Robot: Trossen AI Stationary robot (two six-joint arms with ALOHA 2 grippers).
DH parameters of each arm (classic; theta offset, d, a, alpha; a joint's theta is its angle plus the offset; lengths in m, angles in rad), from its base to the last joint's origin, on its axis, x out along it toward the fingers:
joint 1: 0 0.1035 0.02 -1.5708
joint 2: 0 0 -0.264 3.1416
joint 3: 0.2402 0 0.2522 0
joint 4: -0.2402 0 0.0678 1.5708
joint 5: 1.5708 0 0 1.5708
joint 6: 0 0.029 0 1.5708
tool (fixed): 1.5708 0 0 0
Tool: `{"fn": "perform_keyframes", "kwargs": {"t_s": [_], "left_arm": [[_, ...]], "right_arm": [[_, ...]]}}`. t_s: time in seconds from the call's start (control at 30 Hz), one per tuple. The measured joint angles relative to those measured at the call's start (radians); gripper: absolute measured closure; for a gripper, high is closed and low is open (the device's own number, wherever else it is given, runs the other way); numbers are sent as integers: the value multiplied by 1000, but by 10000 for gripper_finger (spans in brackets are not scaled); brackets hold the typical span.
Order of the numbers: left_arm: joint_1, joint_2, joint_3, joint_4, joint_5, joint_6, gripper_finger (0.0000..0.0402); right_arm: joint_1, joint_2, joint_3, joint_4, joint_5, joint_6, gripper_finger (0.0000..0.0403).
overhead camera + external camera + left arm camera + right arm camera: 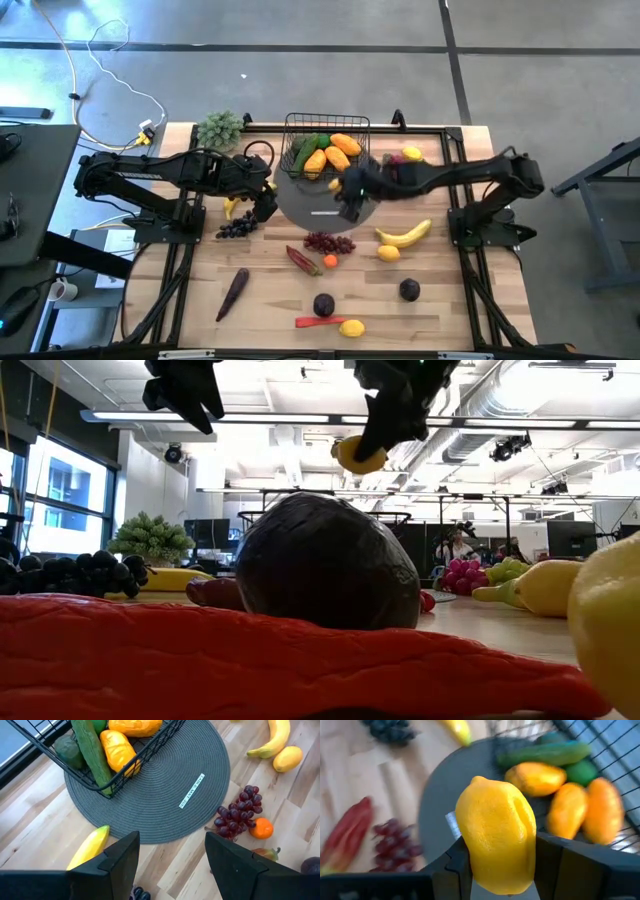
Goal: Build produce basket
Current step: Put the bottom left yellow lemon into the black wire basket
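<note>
**Lemon held over the mat, basket part filled**

From my overhead feed, the left gripper (262, 198) hangs at the left edge of the grey round mat (300, 212), its fingers (120, 857) spread apart and holding nothing. Just under it on the wood lies a banana (231, 207), with a bunch of dark grapes (235, 228) a little nearer to me. A pale-green leafy bunch (220, 129) sits at the far left corner of the table (440, 310).

The black wire basket (326, 124) stands on the far side of the mat, overlapping its rim. I see in it a cucumber (93, 754) and some orange-yellow pieces (338, 151), with something green beside them.

The right gripper (347, 192) is raised over the mat, just near of the basket, and its fingers are clamped on a lemon (496, 837); my table-level feed shows that fruit well above the tabletop.

Nearer and to the right, still loose on the wood: red grapes (328, 242), a small orange (330, 262), a second banana (404, 235), another lemon (388, 253), two dark plums (324, 304), a red chilli (315, 322), and a dark eggplant (233, 292) toward the left.
</note>
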State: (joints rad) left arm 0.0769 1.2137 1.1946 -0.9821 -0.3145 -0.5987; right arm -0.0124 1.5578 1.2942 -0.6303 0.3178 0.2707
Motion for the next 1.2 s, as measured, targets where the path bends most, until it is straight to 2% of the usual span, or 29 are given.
{"fn": "perform_keyframes", "kwargs": {"t_s": [0.17,0.33,0.6,0.83,1.0,1.07,1.2], "left_arm": [[0,0,0,0,0,0,186],[0,0,0,0,-1,0,186],[0,0,0,-1,-2,-8,181],[19,0,0,-12,-13,-130,144],[53,0,0,-102,-10,-158,127],[64,0,0,-137,-9,-158,127],[86,0,0,-168,9,-157,126]], "right_arm": [[-109,-12,0,28,-24,-130,281],[-207,5,0,67,-135,-223,281],[-323,76,0,70,-262,-253,281],[-381,124,0,35,-279,-253,281],[-426,145,0,-14,-319,-253,281],[-436,152,0,-23,-323,-253,274],[-450,155,0,-33,-346,-269,235]]}}
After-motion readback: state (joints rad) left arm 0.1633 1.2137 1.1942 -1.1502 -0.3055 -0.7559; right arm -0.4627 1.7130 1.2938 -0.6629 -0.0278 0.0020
